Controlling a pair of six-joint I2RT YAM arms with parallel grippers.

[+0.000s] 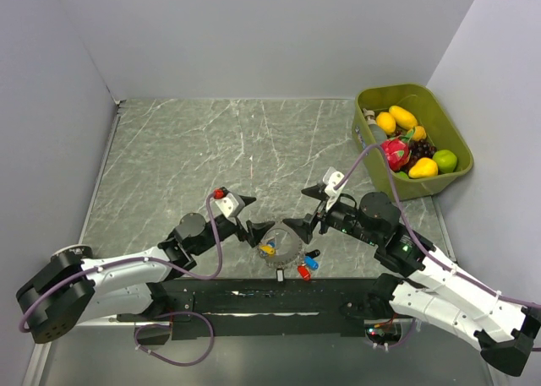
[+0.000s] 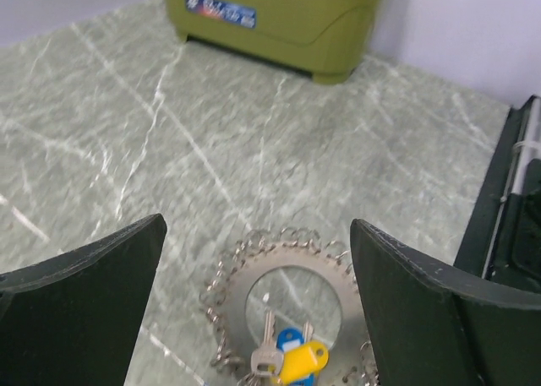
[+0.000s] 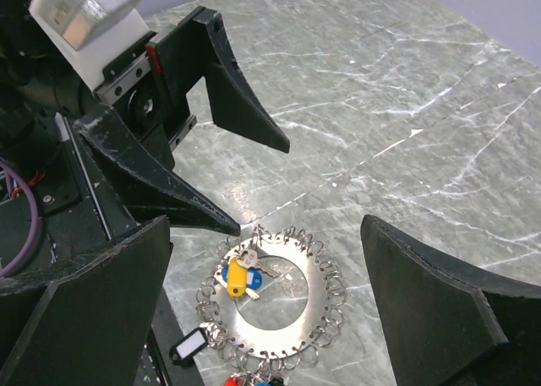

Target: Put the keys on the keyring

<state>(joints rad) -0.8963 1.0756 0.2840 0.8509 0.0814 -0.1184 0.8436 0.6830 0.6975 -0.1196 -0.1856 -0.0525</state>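
The keyring [image 1: 288,252] is a flat metal ring edged with small wire loops, lying on the marble table between both grippers. Two keys [image 1: 268,249] with yellow and blue tags lie on its left side, hooked at the rim. My left gripper [image 1: 252,219] hovers open just left of the ring, and my right gripper [image 1: 304,210] stands open just right of it. In the left wrist view the keyring [image 2: 241,286] and keys [image 2: 292,356] lie below the open left gripper [image 2: 258,225]. The right wrist view shows the keyring [image 3: 319,276], the keys [image 3: 241,276] and the open right gripper [image 3: 266,224].
More tagged keys, red and blue [image 1: 306,268], hang at the ring's near rim, beside a black tag [image 3: 188,345]. A green bin of toy fruit [image 1: 439,120] stands at the back right. The black base rail [image 1: 254,297] runs along the near edge.
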